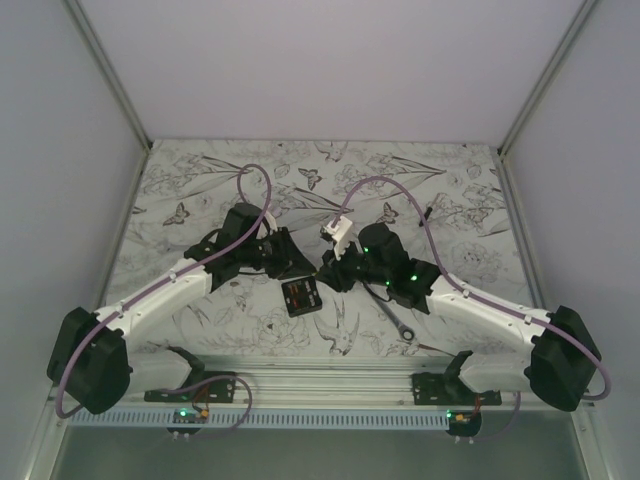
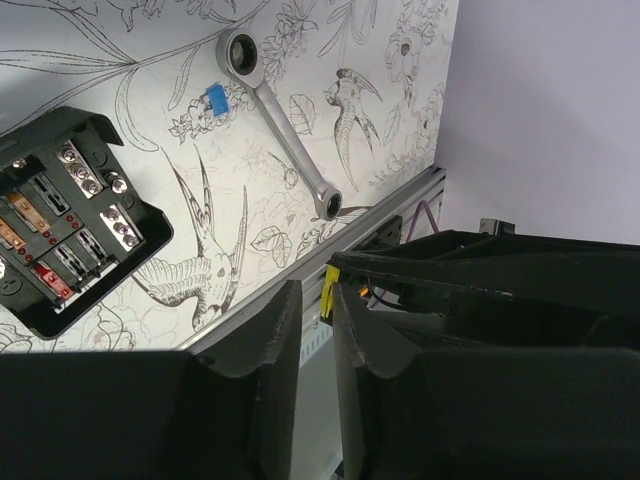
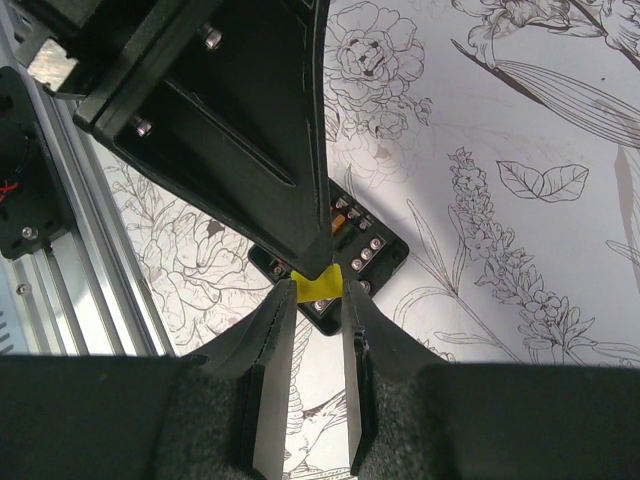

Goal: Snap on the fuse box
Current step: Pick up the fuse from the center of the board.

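Observation:
The fuse box (image 1: 300, 297) lies open-topped on the flowered table, small, black and square, with coloured fuses in rows; it also shows in the left wrist view (image 2: 65, 215) and partly behind the fingers in the right wrist view (image 3: 375, 250). Both grippers meet just above it. My right gripper (image 3: 320, 295) is shut on a small yellow fuse (image 3: 320, 286), held across its fingertips. My left gripper (image 2: 315, 290) reaches the same yellow fuse (image 2: 328, 292) from the other side. Its jaws stand a narrow gap apart, with the fuse edge-on against one finger.
A silver wrench (image 1: 395, 312) lies on the table right of the fuse box, under the right arm. A loose blue fuse (image 2: 215, 98) sits beside the wrench's ring end. An aluminium rail (image 1: 330, 375) runs along the near table edge. Grey walls close in three sides.

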`<state>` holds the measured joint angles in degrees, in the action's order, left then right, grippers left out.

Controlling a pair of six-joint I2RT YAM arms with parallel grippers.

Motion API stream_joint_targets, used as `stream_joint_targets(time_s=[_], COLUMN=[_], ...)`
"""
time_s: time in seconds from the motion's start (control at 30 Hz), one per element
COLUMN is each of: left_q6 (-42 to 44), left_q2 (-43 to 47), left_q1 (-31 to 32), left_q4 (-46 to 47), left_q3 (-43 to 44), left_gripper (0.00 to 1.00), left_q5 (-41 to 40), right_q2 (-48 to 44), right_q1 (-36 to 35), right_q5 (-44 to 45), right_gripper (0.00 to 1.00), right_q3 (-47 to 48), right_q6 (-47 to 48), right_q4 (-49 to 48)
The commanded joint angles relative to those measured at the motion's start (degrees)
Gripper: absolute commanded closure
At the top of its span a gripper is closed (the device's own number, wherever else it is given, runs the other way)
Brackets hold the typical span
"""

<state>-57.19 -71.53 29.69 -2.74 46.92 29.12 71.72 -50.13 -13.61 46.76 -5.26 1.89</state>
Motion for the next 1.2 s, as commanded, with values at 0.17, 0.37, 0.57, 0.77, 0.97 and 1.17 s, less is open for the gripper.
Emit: stream_joint_targets(time_s=[0.17, 0.37, 0.57, 0.77, 0.97, 1.17], left_q6=[-0.6, -0.7, -0.2, -0.8, -3.8, -8.4], left_q2=[1.2, 2.2, 4.0, 9.2, 16.3, 20.8], left_q1=[0.5, 0.5, 0.5, 0.4, 0.4, 0.8], left_q4=[1.0, 1.0, 1.1, 1.6, 5.8, 13.0], left_q3=[0.2, 0.1, -0.2, -1.4, -3.7, -6.6], left_gripper=[0.95, 1.0, 1.0, 1.0, 1.0, 1.0], left_q5=[2.2, 2.0, -0.3, -7.5, -13.3, -15.6], right_q2=[-0.7, -1.1, -3.0, -6.8, -11.5, -9.2], right_q1=[-0.4, -0.4, -0.2, 1.5, 2.5, 2.6], right_q5=[0.3, 1.4, 2.7, 4.6, 8.5, 7.3], right_gripper=[0.73, 0.73, 0.5, 0.42, 0.42, 0.43], right_q3=[-0.5, -1.4, -3.2, -7.7, -12.7, -14.8], right_q6=[-1.1, -2.3, -6.1, -17.1, -30.0, -40.4], right_q4=[-3.3, -5.6, -10.3, -21.2, -33.8, -45.8])
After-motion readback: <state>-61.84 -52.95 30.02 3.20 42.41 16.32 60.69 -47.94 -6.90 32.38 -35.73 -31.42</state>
